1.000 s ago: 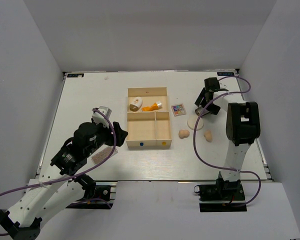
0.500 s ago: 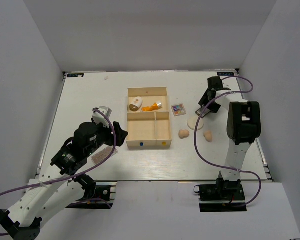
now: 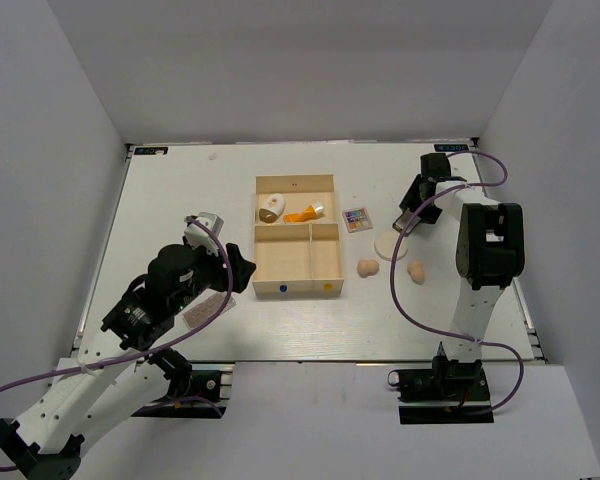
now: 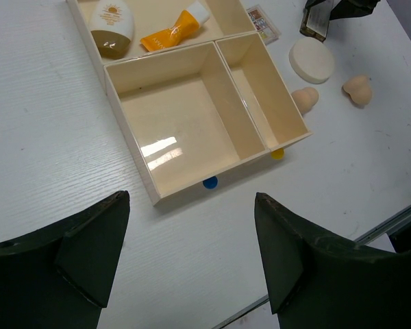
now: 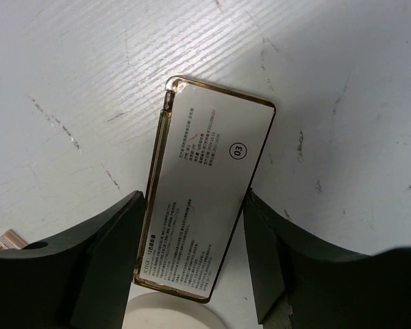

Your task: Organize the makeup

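My right gripper [image 3: 410, 212] is shut on the dark flat case [image 5: 209, 185], label side up, at the table's right back; the case also shows in the left wrist view [image 4: 318, 16]. The cream round pad [image 3: 389, 245] lies just in front of it. The multicolour square palette [image 3: 357, 219] lies beside the pale tray [image 3: 325, 290]. Two peach sponges [image 3: 368, 267] [image 3: 417, 270] lie right of the tray. The orange tube [image 3: 305, 213] and a cream-and-brown bottle [image 3: 270, 210] lie in the tray's back compartment. The speckled brown palette [image 3: 203, 308] lies under my left arm. My left gripper [image 4: 192, 253] is open and empty, above the table to the left of the tray.
The tray's two front compartments [image 4: 181, 123] hold nothing. Blue [image 4: 209, 182] and yellow [image 4: 277, 153] dots mark its front wall. White walls enclose the table on three sides. The right arm's cable hangs over the right part of the table.
My right gripper has shifted slightly back and to the right with the dark case. The left arm has not moved.
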